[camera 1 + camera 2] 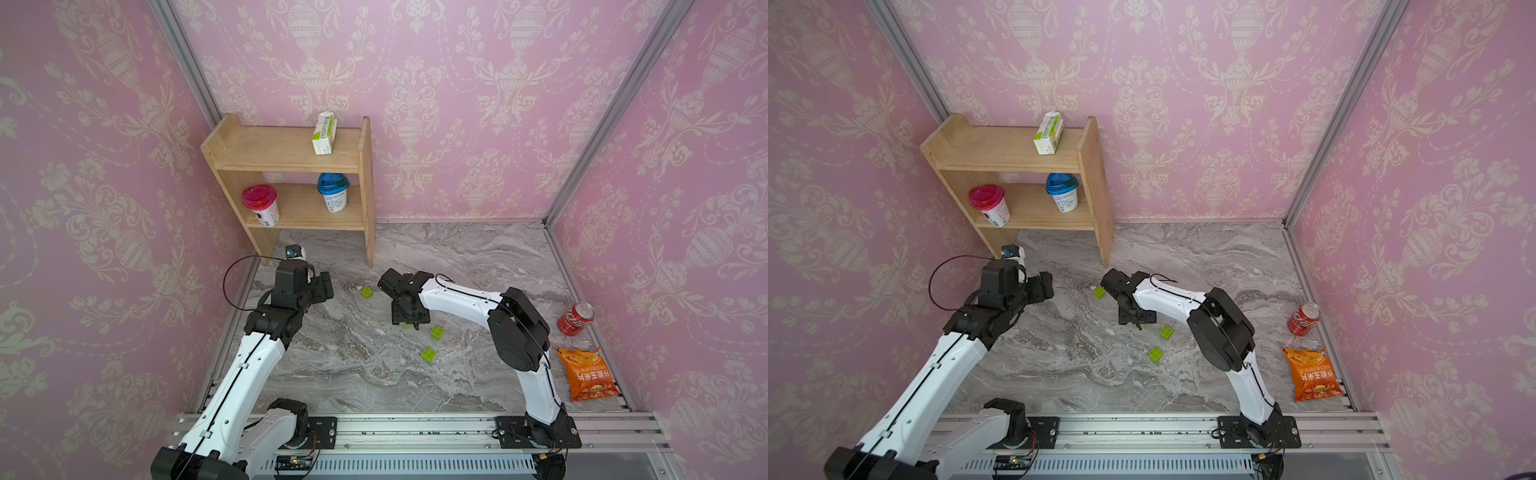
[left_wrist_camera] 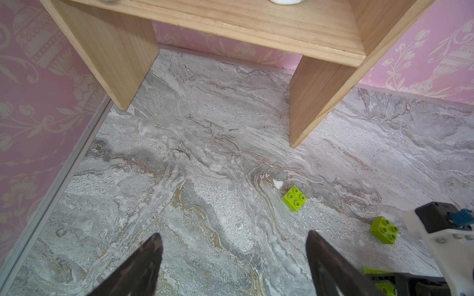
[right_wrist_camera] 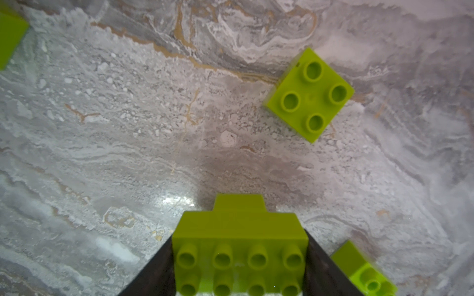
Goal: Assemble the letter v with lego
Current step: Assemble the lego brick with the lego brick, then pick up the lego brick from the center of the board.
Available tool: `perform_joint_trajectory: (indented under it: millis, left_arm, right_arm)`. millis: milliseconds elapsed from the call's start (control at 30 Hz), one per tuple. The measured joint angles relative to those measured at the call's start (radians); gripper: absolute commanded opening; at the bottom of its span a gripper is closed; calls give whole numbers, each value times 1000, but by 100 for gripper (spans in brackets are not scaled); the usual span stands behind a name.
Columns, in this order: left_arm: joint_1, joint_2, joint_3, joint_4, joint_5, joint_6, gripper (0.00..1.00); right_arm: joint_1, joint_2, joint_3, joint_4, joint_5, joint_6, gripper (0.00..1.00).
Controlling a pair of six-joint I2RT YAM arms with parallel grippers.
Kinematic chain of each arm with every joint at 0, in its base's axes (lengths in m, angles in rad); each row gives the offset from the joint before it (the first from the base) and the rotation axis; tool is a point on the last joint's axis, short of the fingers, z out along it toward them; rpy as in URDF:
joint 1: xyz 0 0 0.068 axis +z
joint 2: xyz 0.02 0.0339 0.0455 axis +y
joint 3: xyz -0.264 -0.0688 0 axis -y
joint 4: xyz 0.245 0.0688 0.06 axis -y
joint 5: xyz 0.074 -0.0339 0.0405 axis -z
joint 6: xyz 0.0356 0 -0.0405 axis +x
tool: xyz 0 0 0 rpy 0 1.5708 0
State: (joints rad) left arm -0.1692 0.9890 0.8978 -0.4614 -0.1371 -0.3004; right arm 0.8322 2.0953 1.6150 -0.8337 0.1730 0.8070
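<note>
My right gripper points down at the marble floor and is shut on a long lime-green lego brick, held by its ends between both fingers. A narrower green piece sticks out beyond the brick. Loose square lego bricks lie around it: one toward the shelf, two nearer the rail. The right wrist view shows one square brick ahead and another beside a finger. My left gripper is open and empty over bare floor, left of the bricks. No letter v is in view.
A wooden shelf stands at the back left with a carton and two cups; its leg is close ahead of the left gripper. At the right wall are a red can and an orange snack bag.
</note>
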Motion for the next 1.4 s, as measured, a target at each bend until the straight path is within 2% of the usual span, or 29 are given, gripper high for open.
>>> perform_joint_trajectory:
  millis: [167,367,433,600,733,933,1100,1167,1300,1367,1400]
  left_arm:
    - [-5,0,10,-9,0,-1,88]
    - [-10,2,10,-16,-3,-8,88]
    - [-13,6,11,-17,-3,-10,88]
    - [-18,8,10,-18,-3,-23,87]
    - [-23,8,10,-18,-3,-47,87]
    - [-44,8,8,-18,-2,-84,86]
    - [-45,7,0,-19,-2,-103,86]
    - [-45,8,-1,-19,-3,-108,86]
    - [-46,8,-1,-19,-3,-113,86]
    - [-50,8,-1,-19,-3,-114,86]
    - [-51,8,-1,-19,-3,-114,86]
  right_arm:
    - [-13,-21,-3,-44,-39,-19,83]
    - [-31,-93,2,-105,-59,-65,88]
    - [-46,-98,26,-130,-60,-114,85]
    - [-138,-92,78,-144,-82,-344,64]
    - [-205,-42,142,-133,-82,-536,64]
    - [-217,87,228,-118,-122,-740,66]
    - [-218,186,295,-122,-152,-811,61]
    - [-222,207,306,-123,-160,-827,55]
    - [-235,214,306,-125,-170,-834,53]
    - [-241,214,302,-120,-171,-837,44]
    - [-242,214,298,-117,-171,-837,43]
